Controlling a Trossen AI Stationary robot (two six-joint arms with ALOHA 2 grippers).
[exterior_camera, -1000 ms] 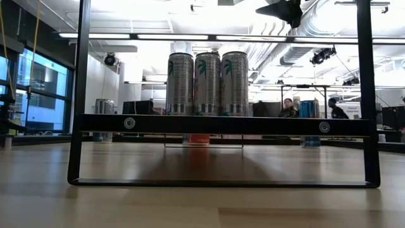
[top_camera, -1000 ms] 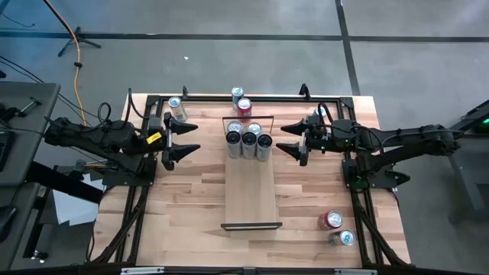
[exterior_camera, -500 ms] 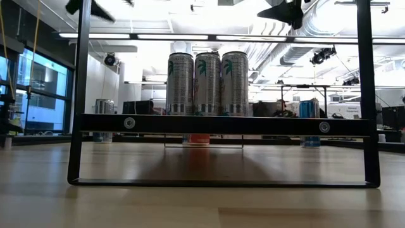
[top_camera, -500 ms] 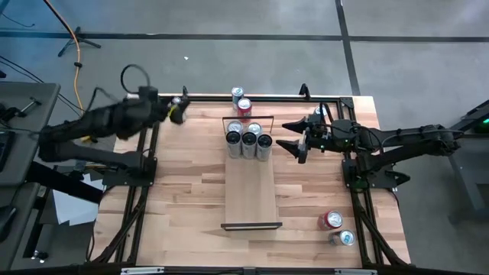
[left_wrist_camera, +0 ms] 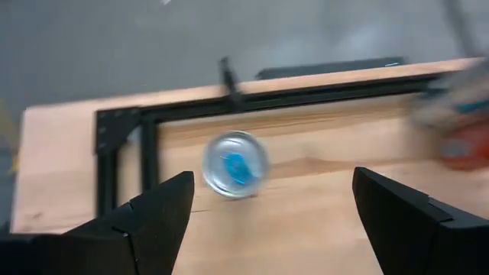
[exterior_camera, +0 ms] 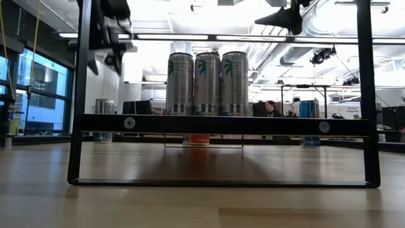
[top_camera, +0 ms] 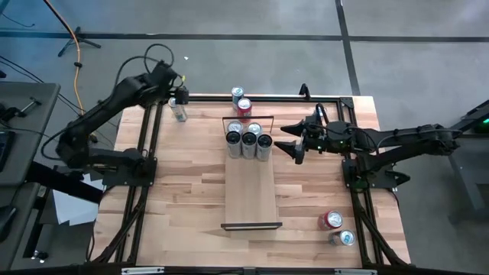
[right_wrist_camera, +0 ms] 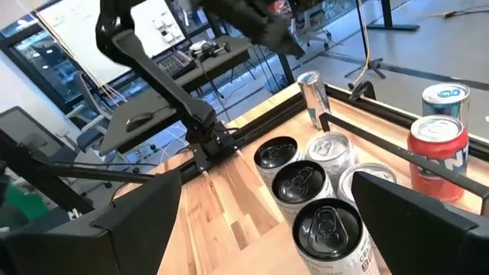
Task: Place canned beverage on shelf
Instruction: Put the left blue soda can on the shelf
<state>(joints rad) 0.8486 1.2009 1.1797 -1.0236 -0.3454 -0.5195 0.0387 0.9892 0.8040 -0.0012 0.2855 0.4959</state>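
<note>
The shelf [top_camera: 249, 195] is a pale plank lying down the middle of the table, with several silver cans [top_camera: 249, 140] standing at its far end [exterior_camera: 207, 82]. One silver can with a blue tab [top_camera: 179, 111] stands upright on the tabletop at the far left corner. My left gripper [top_camera: 174, 92] hangs open above it, slanting down; in the left wrist view the can's top [left_wrist_camera: 235, 164] shows between and beyond the spread fingers [left_wrist_camera: 273, 179]. My right gripper [top_camera: 294, 141] waits open to the right of the shelf's cans [right_wrist_camera: 267, 179].
A silver can [top_camera: 238, 93] and a red can [top_camera: 244, 107] stand beyond the shelf's far end. A red can [top_camera: 330, 220] and a silver one [top_camera: 345, 237] are at the near right. Black frame rails [top_camera: 145, 153] run along the table's left, right and far sides.
My left gripper has swung from beside the shelf's left side toward the table's far left corner and tipped from level to slanting down, ending over the blue-tabbed can. Its fingers stay open. The can has not moved.
</note>
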